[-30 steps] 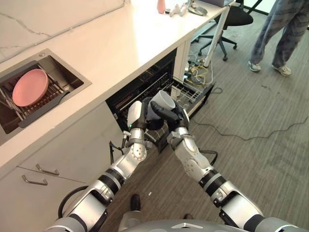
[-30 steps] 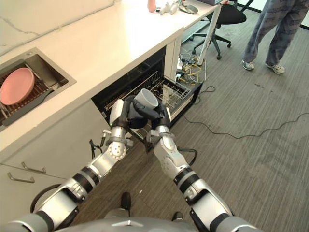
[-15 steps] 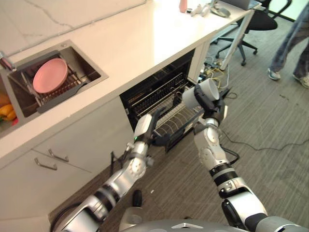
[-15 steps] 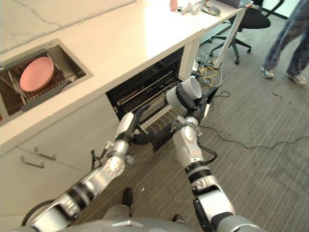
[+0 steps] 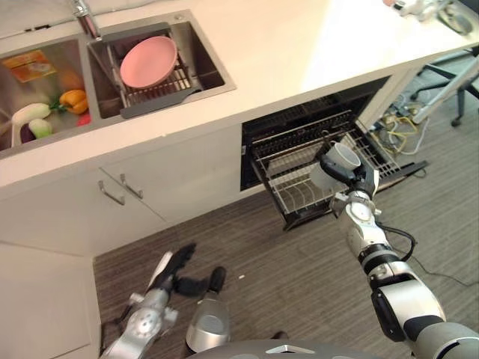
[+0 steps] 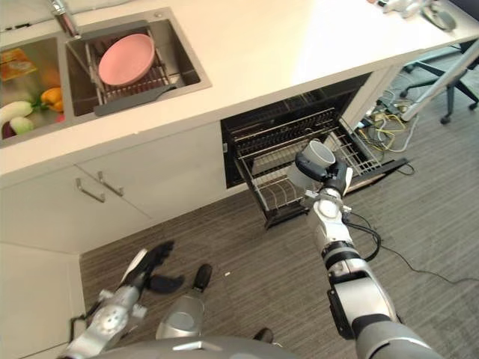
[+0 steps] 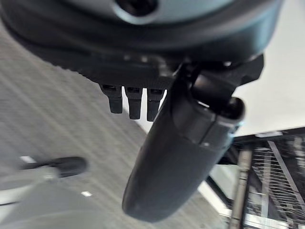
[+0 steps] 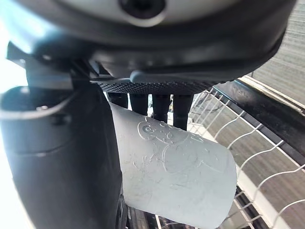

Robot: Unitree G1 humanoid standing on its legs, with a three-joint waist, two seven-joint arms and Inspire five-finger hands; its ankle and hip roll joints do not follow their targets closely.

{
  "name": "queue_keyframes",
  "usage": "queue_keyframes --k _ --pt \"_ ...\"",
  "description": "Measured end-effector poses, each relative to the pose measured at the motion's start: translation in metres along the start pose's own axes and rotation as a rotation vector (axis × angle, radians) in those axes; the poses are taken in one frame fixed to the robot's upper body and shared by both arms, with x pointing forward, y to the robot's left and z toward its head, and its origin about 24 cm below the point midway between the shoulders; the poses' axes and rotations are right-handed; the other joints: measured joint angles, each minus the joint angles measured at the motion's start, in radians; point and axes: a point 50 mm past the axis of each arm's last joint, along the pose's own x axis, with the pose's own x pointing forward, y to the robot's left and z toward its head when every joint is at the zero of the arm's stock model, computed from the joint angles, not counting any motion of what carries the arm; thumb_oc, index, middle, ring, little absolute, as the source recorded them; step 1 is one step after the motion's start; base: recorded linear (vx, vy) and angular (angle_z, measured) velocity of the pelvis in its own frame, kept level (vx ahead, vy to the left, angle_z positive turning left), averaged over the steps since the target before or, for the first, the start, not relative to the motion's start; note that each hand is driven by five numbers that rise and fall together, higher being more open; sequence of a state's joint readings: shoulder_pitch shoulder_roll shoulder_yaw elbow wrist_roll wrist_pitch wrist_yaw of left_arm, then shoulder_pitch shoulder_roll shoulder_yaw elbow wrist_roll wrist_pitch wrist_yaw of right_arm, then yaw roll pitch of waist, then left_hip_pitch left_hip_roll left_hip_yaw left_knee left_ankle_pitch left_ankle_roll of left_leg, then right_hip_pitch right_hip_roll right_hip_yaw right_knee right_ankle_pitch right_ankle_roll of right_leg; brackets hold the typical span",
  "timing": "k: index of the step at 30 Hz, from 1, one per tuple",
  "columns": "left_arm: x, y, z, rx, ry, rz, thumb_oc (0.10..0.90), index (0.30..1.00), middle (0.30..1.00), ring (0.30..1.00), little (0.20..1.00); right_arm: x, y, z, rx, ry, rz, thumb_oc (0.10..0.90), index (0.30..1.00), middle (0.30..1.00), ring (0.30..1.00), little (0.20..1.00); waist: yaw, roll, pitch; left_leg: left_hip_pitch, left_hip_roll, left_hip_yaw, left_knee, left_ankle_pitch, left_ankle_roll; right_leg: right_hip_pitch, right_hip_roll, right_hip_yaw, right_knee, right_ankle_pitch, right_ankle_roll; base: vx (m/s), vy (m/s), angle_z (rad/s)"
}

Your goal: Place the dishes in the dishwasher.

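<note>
My right hand [image 5: 359,182] is shut on a pale grey cup [image 5: 334,164], which hangs tilted over the pulled-out lower rack [image 5: 288,179] of the open dishwasher under the counter. In the right wrist view the cup [image 8: 176,167] lies between thumb and fingers, with the wire rack [image 8: 267,167] just past it. A pink plate [image 5: 148,61] stands in the drying rack inside the sink. My left hand [image 5: 171,265] hangs low by the floor at the lower left, open and holding nothing, far from the dishwasher.
The other sink basin [image 5: 37,82] holds vegetables. The dishwasher door [image 5: 400,166] lies open on the floor side, with a tangle of cables [image 5: 397,123] beyond it. Cabinet handles [image 5: 120,191] stick out left of the dishwasher.
The camera has swung, so the whole picture shifted. My left hand has left the rack's front and dropped to near the floor. My right hand still holds the cup over the rack.
</note>
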State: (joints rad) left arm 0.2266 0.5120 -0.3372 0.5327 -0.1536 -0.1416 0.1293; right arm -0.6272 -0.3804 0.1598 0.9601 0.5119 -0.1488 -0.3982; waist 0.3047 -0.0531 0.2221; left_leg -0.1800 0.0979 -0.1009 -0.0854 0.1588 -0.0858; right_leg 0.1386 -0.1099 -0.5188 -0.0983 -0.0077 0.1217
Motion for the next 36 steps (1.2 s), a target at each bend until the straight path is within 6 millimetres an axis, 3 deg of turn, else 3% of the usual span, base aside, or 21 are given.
queue_keyframes --k 2,6,8,12,13,14,15,19,20,21,26,29,32,36 --pt "-0.003 0.006 -0.025 -0.019 0.126 0.01 0.8 0.9 0.9 0.9 0.9 0.011 -0.005 0.023 -0.108 -0.065 0.019 0.4 0.3 0.3 0.3 0.3 0.014 -0.004 0.025 -0.058 -0.006 -0.011 0.002 0.013 0.004 -0.054 -0.004 0.0 0.001 0.008 0.002 -0.03 0.038 0.13" --pt "-0.001 0.001 -0.037 -0.058 0.175 0.021 0.8 0.9 0.9 0.9 0.9 0.017 0.004 0.042 -0.212 -0.107 0.046 0.4 0.3 0.3 0.3 0.3 0.015 -0.004 0.066 -0.078 -0.013 -0.012 -0.003 0.015 0.007 -0.075 -0.011 0.002 -0.001 0.013 0.007 0.01 0.018 0.0" --pt "0.004 -0.005 -0.049 -0.094 0.259 0.045 0.8 0.9 0.9 0.9 0.9 0.023 0.004 0.056 -0.324 -0.149 0.055 0.4 0.3 0.3 0.3 0.3 0.018 -0.017 0.105 -0.126 -0.014 -0.012 -0.001 0.022 0.009 -0.121 -0.012 0.003 0.0 0.018 0.01 0.08 -0.019 0.01" --pt "0.006 -0.013 -0.057 -0.12 0.331 0.057 0.8 0.9 0.9 0.9 0.9 0.027 0.001 0.059 -0.397 -0.122 0.046 0.4 0.3 0.3 0.3 0.3 0.018 -0.022 0.131 -0.151 -0.02 -0.015 -0.001 0.024 0.01 -0.143 -0.017 0.022 0.0 0.02 0.01 0.0 0.026 0.04" --pt "0.008 -0.019 -0.056 -0.134 0.344 0.054 0.8 0.9 0.9 0.9 0.9 0.029 0.0 0.061 -0.406 -0.105 0.034 0.453 0.38 0.38 0.38 0.38 0.018 -0.019 0.137 -0.173 -0.02 -0.015 -0.001 0.025 0.012 -0.166 -0.017 0.027 0.0 0.02 0.01 0.0 0.0 0.0" --pt "0.008 -0.019 -0.056 -0.134 0.344 0.054 0.8 0.9 0.9 0.9 0.9 0.029 0.0 0.061 -0.406 -0.105 0.034 0.453 0.38 0.38 0.38 0.38 0.018 -0.019 0.137 -0.173 -0.02 -0.015 -0.001 0.025 0.012 -0.166 -0.017 0.027 0.0 0.02 0.01 0.0 0.0 0.0" --pt "0.012 -0.026 -0.053 -0.145 0.352 0.047 0.8 0.9 0.9 0.9 0.9 0.026 0.01 0.052 -0.446 -0.083 0.062 0.8 0.9 0.9 0.9 0.9 0.017 -0.018 0.139 -0.177 -0.022 -0.014 -0.001 0.025 0.012 -0.17 -0.019 0.026 0.0 0.02 0.01 0.0 0.0 0.0" --pt "0.023 -0.033 -0.039 -0.112 0.326 0.009 0.8 0.9 0.9 0.9 0.9 0.02 0.033 0.049 -0.531 -0.112 0.124 0.8 0.9 0.9 0.9 0.9 0.008 -0.019 0.139 -0.176 -0.021 -0.013 -0.001 0.025 0.012 -0.171 -0.018 0.027 0.0 0.02 0.01 0.0 0.0 0.0" --pt "0.032 -0.037 -0.024 -0.063 0.275 -0.021 0.8 0.9 0.9 0.9 0.9 0.019 0.039 0.054 -0.552 -0.129 0.147 0.8 0.9 0.9 0.9 0.9 0.002 -0.02 0.138 -0.175 -0.019 -0.014 0.0 0.025 0.012 -0.169 -0.017 0.027 0.0 0.02 0.01 0.0 0.0 0.0" --pt "0.034 -0.034 -0.021 -0.019 0.27 -0.025 0.8 0.9 0.9 0.9 0.9 0.017 0.046 0.053 -0.558 -0.126 0.169 0.8 0.9 0.9 0.9 0.9 0.001 -0.021 0.138 -0.173 -0.019 -0.013 0.002 0.025 0.012 -0.167 -0.018 0.029 0.0 0.02 0.01 0.0 0.0 0.0" --pt "0.035 -0.03 -0.022 -0.037 0.288 0.004 0.8 0.9 0.9 0.9 0.9 0.01 0.058 0.043 -0.576 -0.135 0.211 0.8 0.9 0.9 0.9 0.9 -0.005 -0.021 0.135 -0.162 -0.022 -0.012 0.003 0.027 0.013 -0.156 -0.021 0.029 0.0 0.021 0.009 -0.03 0.018 0.0" --pt "0.035 -0.028 -0.024 -0.087 0.308 0.033 0.8 0.9 0.9 0.9 0.9 0.002 0.057 0.041 -0.461 -0.163 0.216 0.8 0.9 0.9 0.9 0.9 -0.013 -0.019 0.133 -0.147 -0.025 -0.007 0.003 0.027 0.013 -0.141 -0.026 0.03 0.001 0.023 0.011 -0.02 0.016 -0.01" --pt "0.032 -0.023 -0.032 -0.127 0.359 0.072 0.8 0.9 0.9 0.9 0.9 -0.026 0.064 0.042 -0.353 -0.29 0.304 0.8 0.9 0.9 0.9 0.9 -0.05 -0.017 0.129 -0.093 -0.025 0.008 -0.002 0.026 0.013 -0.098 -0.031 0.043 0.0 0.023 0.011 0.06 -0.015 -0.11" --pt "0.019 -0.022 -0.054 -0.193 0.456 0.112 0.8 0.9 0.9 0.9 0.9 -0.063 0.042 0.026 -0.266 -0.362 0.369 0.8 0.9 0.9 0.9 0.9 -0.098 -0.025 0.052 -0.031 -0.022 0.037 -0.004 0.006 0.011 -0.05 -0.037 0.065 0.0 0.023 0.011 0.07 0.004 -0.18"
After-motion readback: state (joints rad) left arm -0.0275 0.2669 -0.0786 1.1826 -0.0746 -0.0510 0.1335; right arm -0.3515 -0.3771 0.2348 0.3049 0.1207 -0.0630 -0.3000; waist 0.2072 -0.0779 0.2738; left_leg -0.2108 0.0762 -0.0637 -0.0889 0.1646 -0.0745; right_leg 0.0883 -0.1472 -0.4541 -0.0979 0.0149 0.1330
